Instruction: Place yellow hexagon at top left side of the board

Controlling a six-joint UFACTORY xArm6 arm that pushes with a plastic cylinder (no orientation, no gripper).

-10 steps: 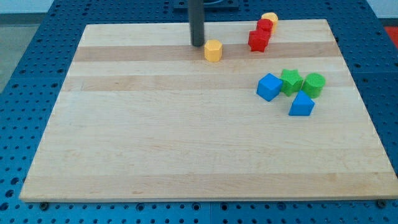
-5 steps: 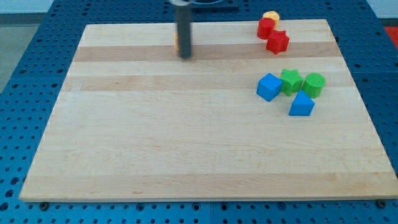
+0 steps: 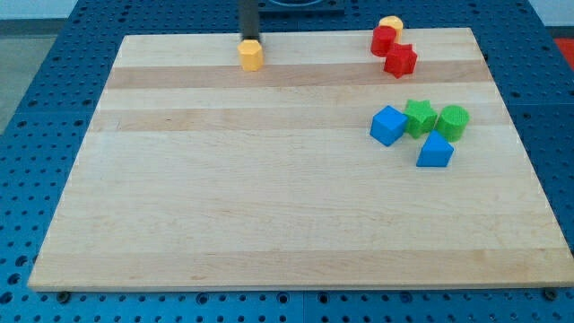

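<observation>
Wooden tabletop (image 3: 269, 197) unlabelled, we see yellow hexagon (image 3: 251, 56) shifted left since earlier, my tip (image 3: 248, 40) touching its far side, no pincer visible.

Only a short stretch of the rod shows: a straight, dark grey-black cylinder, plain and smooth, no markings, cables or screws visible. My tip (image 3: 248, 40) ends blunt, same dark colour throughout.

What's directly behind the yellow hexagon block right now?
My tip stands just behind the yellow hexagon block, toward the view's top of the wooden board. The hexagon covers the tip's very end, so contact cannot be confirmed.
</observation>
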